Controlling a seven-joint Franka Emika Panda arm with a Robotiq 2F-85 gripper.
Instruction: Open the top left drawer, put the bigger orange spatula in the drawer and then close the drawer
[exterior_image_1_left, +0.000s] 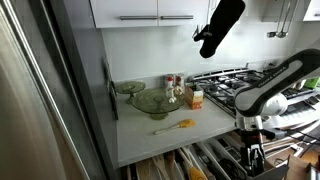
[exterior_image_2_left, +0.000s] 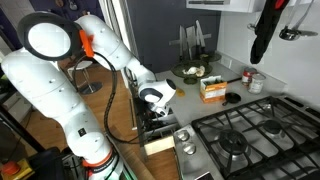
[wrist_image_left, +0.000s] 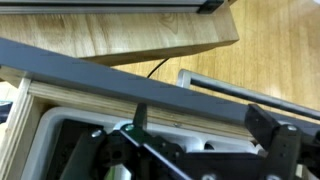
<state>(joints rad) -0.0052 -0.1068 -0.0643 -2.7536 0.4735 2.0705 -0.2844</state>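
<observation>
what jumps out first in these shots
The big white arm dominates an exterior view, its gripper down in the open drawer below the counter. Beside it sits a gas stove, with a black mitt hanging above.

We see soft, even indoor light on the pale countertop (exterior_image_1_left: 150, 135) in an exterior view, while the wrist view is dimmer, its near dark parts blurred.

Carton (exterior_image_1_left: 195, 97) stands on counter (exterior_image_1_left: 140, 140), above top left drawer (exterior_image_1_left: 175, 162).
</observation>
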